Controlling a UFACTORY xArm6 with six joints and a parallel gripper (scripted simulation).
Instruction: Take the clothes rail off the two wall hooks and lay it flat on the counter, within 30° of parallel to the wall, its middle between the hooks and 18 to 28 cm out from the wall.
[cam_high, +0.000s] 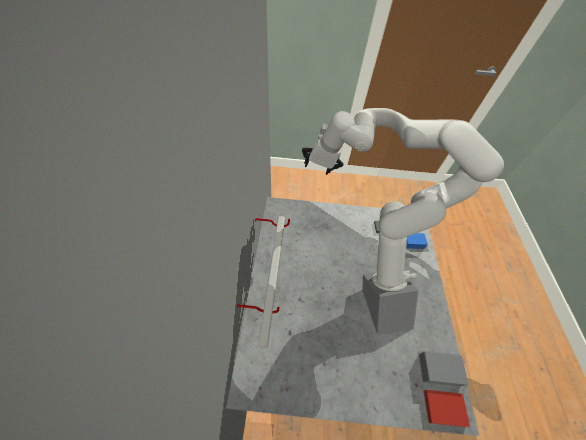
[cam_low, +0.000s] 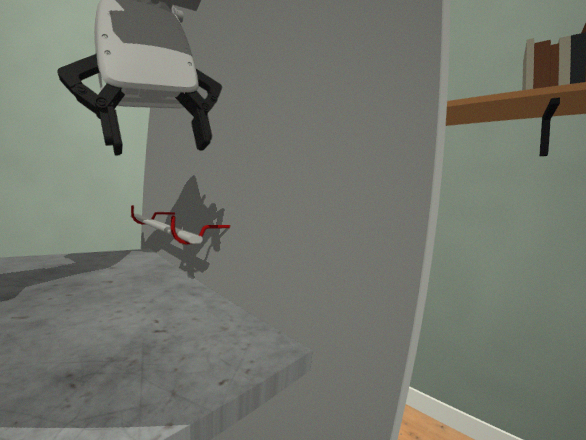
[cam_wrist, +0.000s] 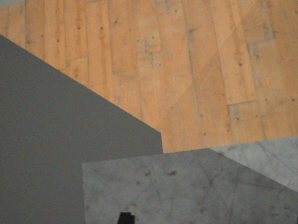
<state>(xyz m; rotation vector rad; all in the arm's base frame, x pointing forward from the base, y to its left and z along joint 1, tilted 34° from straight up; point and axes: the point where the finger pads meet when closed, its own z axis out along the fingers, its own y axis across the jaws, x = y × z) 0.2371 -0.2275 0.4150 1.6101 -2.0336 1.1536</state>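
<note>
The pale grey clothes rail (cam_high: 272, 280) rests in two red wall hooks (cam_high: 265, 221) (cam_high: 256, 308) on the grey wall, above the marble counter (cam_high: 340, 305). In the exterior view the rail (cam_low: 169, 231) shows end-on in the red hooks (cam_low: 182, 231). My gripper (cam_high: 322, 163) is open and empty. It hangs high above the counter's far end, beyond the rail's far end and well above it (cam_low: 156, 137). The wrist view shows the wall (cam_wrist: 60, 130), the counter corner (cam_wrist: 190, 187) and the wood floor, not the rail.
The arm's base stands on a grey pedestal (cam_high: 391, 302) mid-counter. A blue block (cam_high: 416, 242) lies behind the base. A grey box (cam_high: 442, 368) and a red pad (cam_high: 446, 408) sit at the counter's near right corner. A brown door (cam_high: 440, 75) is behind.
</note>
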